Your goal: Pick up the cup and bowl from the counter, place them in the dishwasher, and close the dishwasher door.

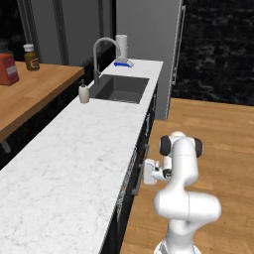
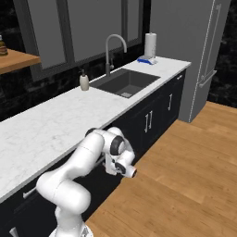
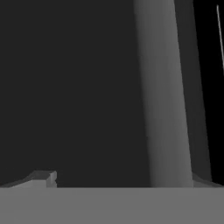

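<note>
- Left base view: the white marble surface (image 1: 74,158) runs away from the camera, with one dark sink (image 1: 120,88) sunk into its far end.
- By the sink stand one curved faucet (image 1: 104,49), one beige soap bottle (image 1: 84,93), one white paper roll (image 1: 121,48) and one flat blue item (image 1: 122,63). What the blue item is, I cannot make out.
- The wooden shelf (image 1: 34,92) on the left holds two things: a red box (image 1: 7,68), cut off by the frame edge, and a brown jar (image 1: 31,57).
- The gripper (image 1: 144,173) sits low, right against the dark fronts under the surface edge. Those fronts are seen nearly edge-on here, so the fingers are hard to read.
- Right base view: the same surface (image 2: 51,125), sink (image 2: 126,81), faucet (image 2: 112,48), soap bottle (image 2: 84,81) and paper roll (image 2: 150,45), one of each.
- The dishwasher door (image 2: 98,184) is the dark panel below the surface behind the arm. It looks flush with the neighbouring fronts, so its inside is hidden.
- The gripper (image 2: 110,163) points at this panel, with its tips hidden by the hand.
- A grey fridge (image 2: 194,55) stands at the far right, cut off at the top.
- Hand view: the gripper (image 3: 122,181) is released, with its two tips far apart at the bottom corners and a pale grey upright strip between them.
- Ahead is a dark flat face crossed by one paler grey upright strip (image 3: 166,109). What that strip is, I cannot tell.
</note>
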